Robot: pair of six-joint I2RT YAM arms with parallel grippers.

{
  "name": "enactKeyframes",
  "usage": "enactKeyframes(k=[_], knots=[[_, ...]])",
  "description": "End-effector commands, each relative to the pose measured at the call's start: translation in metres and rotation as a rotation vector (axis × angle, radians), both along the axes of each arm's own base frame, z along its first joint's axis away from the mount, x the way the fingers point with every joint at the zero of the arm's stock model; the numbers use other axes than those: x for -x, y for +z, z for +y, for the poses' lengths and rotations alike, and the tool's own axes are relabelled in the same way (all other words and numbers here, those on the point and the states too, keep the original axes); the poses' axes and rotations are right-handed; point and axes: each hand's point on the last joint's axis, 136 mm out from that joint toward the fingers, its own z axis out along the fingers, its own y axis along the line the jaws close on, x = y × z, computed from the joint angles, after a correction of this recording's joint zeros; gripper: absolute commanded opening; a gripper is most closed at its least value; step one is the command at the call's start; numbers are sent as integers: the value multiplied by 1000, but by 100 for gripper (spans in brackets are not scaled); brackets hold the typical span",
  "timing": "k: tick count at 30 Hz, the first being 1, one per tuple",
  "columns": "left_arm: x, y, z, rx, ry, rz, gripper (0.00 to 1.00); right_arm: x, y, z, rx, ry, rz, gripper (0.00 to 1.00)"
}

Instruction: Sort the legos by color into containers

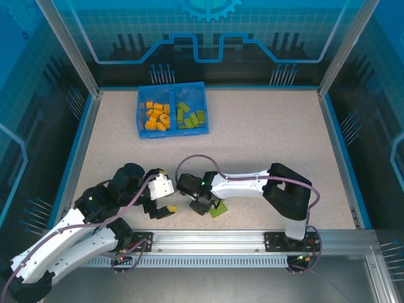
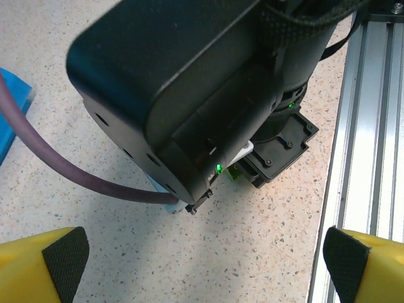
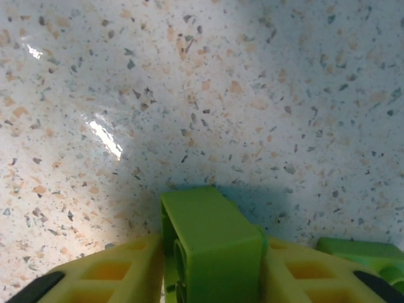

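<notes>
A light green lego (image 3: 211,237) is clamped between the fingers of the right gripper (image 3: 211,278), low on the table (image 1: 265,139), well apart from the blue tray (image 1: 140,117) on its near side. A second green lego (image 3: 369,252) lies just beside the clamped one. The left gripper (image 2: 202,265) is spread wide, with nothing held. Orange legos (image 1: 156,117) are gathered in the tray's left compartment, green legos (image 1: 189,117) in its right.
</notes>
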Motion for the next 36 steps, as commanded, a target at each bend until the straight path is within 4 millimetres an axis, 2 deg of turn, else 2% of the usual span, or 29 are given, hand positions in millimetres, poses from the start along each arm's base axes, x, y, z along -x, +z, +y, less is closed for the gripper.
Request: enactKeyframes(k=[1, 4, 6, 7, 10, 12, 15, 18, 21, 24, 28, 30, 31, 32, 36], knots=[[-1, -1, 0, 4, -4, -23, 99, -3, -2, -6, 41, -22, -22, 34], [4, 0, -2, 18, -34, -11, 99, -5, 14, 0, -29, -50, -18, 26], [10, 1, -6, 36, -71, 1, 99, -12, 32, 3, -107, -92, -15, 20], [12, 1, -7, 40, -83, 2, 99, -16, 42, 3, -142, -116, -15, 19], [13, 3, -7, 49, -84, -7, 99, -38, 89, 7, -276, -186, -59, 17], [10, 5, -6, 49, -74, -30, 99, -60, 127, 13, -387, -222, -121, 17], [-1, 10, -1, 48, -17, -80, 99, -100, 170, 17, -499, -267, -245, 18], [-22, 23, 5, 104, 113, -141, 99, -150, 197, 17, -522, -324, -374, 17], [-29, 29, 9, 135, 166, -169, 99, -202, 213, 23, -534, -368, -469, 17], [-35, 30, 14, 126, 207, -186, 99, -255, 215, 27, -503, -414, -557, 17], [-39, 28, 17, 120, 230, -193, 99, -313, 198, 40, -440, -466, -584, 16], [-44, 30, 18, 133, 261, -196, 99, -334, 178, 46, -415, -507, -560, 16], [-46, 31, 19, 137, 273, -197, 99, -341, 176, 49, -421, -522, -556, 16], [-49, 31, 20, 141, 287, -196, 99, -351, 158, 53, -409, -538, -536, 16], [-54, 34, 22, 159, 319, -199, 99, -376, 129, 62, -414, -563, -497, 20]])
